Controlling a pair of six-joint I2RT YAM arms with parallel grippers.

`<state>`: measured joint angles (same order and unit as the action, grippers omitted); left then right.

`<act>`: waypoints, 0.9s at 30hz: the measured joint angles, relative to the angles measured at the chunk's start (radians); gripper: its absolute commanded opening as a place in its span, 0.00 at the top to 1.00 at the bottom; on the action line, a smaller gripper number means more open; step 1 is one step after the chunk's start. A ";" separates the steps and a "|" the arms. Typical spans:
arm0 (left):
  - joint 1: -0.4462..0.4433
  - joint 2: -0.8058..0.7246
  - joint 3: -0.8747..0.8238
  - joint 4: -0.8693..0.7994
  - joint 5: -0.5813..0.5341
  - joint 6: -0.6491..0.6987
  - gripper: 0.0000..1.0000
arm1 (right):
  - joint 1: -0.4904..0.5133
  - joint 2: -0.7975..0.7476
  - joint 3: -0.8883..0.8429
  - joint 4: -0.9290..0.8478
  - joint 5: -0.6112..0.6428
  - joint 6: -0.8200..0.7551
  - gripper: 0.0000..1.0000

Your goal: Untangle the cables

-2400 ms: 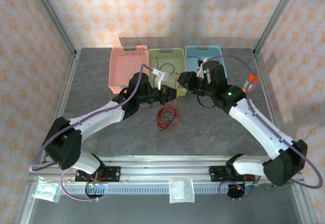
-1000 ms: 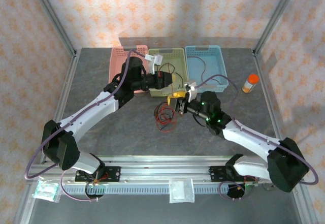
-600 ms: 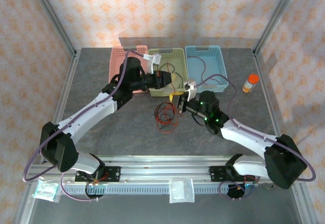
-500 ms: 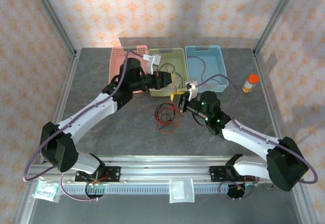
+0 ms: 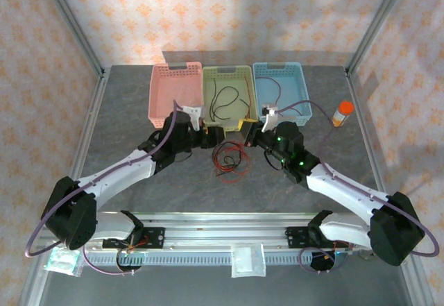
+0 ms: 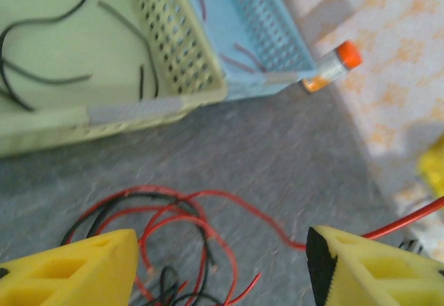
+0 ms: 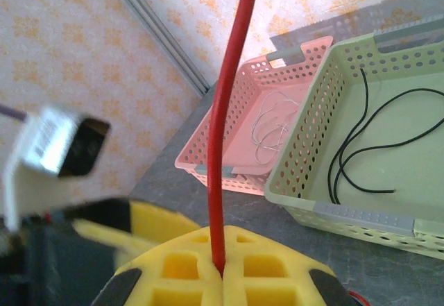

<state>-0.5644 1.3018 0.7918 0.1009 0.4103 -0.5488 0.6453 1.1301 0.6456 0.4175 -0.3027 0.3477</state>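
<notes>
A small tangle of red and black cables (image 5: 229, 160) lies on the grey table in front of the baskets. My left gripper (image 5: 213, 137) hovers just left of it, open. Its yellow fingers (image 6: 69, 271) stand wide apart over the red loops (image 6: 173, 226), holding nothing. My right gripper (image 5: 245, 130) sits just right of the tangle, shut on a red cable (image 7: 232, 112) that rises straight out of the pressed-together pads (image 7: 180, 278). A black cable (image 5: 223, 98) lies in the green basket (image 5: 208, 70), and thin white cables (image 7: 272, 131) lie in the pink basket (image 7: 229, 174).
Pink (image 5: 158, 94), green and blue (image 5: 302, 87) baskets stand side by side at the back. An orange-capped bottle (image 5: 340, 113) stands right of the blue basket. The two grippers are close together above the tangle. Metal frame rails border the table.
The left arm drew back from over the green basket to the tangle and opened, leaving the black cable in that basket. The right gripper shut on the red cable.
</notes>
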 measured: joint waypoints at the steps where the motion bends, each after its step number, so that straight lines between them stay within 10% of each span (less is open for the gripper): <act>1: -0.008 0.000 -0.023 0.008 -0.004 -0.001 0.34 | 0.000 0.000 0.005 -0.001 -0.001 0.009 1.00; 27: -0.166 0.324 -0.019 0.157 -0.111 -0.009 0.34 | 0.007 -0.093 0.254 -0.091 -0.090 0.101 1.00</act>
<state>-0.7303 1.6257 0.7727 0.2577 0.2993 -0.5579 0.6521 1.0374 0.8997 0.3267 -0.3927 0.4484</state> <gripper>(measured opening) 0.660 0.044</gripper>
